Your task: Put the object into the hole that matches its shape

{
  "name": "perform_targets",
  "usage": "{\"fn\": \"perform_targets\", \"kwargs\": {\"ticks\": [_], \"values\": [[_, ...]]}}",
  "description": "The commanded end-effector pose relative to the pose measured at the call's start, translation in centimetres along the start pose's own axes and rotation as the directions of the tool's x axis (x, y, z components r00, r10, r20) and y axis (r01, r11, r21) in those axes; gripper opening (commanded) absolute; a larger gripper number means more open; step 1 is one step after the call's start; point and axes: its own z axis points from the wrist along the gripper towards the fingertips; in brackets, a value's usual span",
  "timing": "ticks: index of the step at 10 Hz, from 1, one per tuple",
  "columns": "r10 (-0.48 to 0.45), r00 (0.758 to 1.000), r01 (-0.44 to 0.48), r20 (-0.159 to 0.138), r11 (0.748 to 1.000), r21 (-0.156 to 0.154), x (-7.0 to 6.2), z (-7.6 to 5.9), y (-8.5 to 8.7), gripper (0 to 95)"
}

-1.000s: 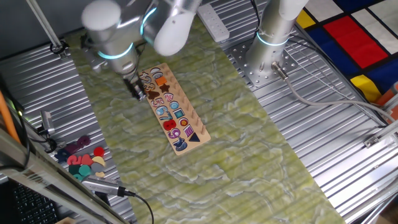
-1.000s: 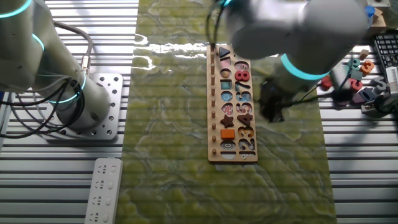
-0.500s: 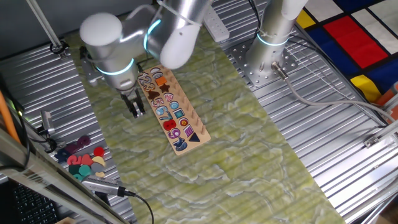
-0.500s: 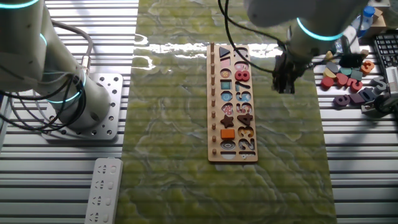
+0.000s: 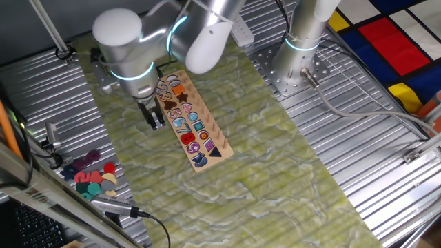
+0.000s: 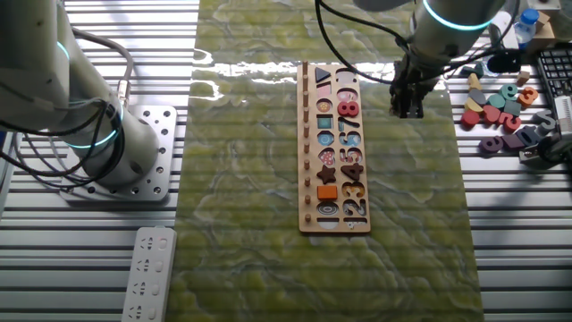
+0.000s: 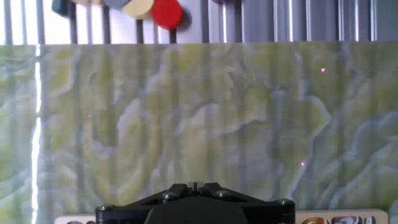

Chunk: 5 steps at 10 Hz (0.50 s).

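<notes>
1. Since a second ago the gripper (image 6: 408,105) has risen and moved over the mat along the board's number side toward the board's far end. In the last half second it shifted only slightly.

2. The orange piece (image 6: 328,191) sits on the board (image 6: 333,148), in the shape column near the end by the white power strip. It has not moved across the three moments. It looks flush in its hole, but you cannot confirm full seating from these views.

3. Jaws: in one fixed view the fingers (image 5: 154,118) hang close together with nothing visible between them. The hand view shows the fingertips closed together at the bottom centre. Treat the jaws as closed; no piece appears to be carried.

4. Piece relative to jaws: well apart. The gripper hangs above bare mat (image 6: 241,134) beside the board's far end, while the orange piece is at the opposite end of the board.

5. Risks from here:
- If the piece is only resting on the rim of its hole, any bump of the board could pop it out.
- A low return pass could clip the pegs or the raised numbers and slide the board on the mat.
- Drifting toward the loose pieces (image 6: 496,98) could lead you to pick up a wrong colour; red and yellow discs (image 7: 149,9) are already in the hand view.
</notes>
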Motion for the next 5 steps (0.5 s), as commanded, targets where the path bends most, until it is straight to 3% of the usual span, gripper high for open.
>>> {"fn": "perform_targets", "kwargs": {"ticks": [1,5], "values": [[0.000,1.000,0.000,0.003,1.000,0.002,0.1,-0.1,0.3,0.0],[0.002,1.000,-0.002,0.003,1.000,0.007,0.1,0.3,1.6,0.0]]}}
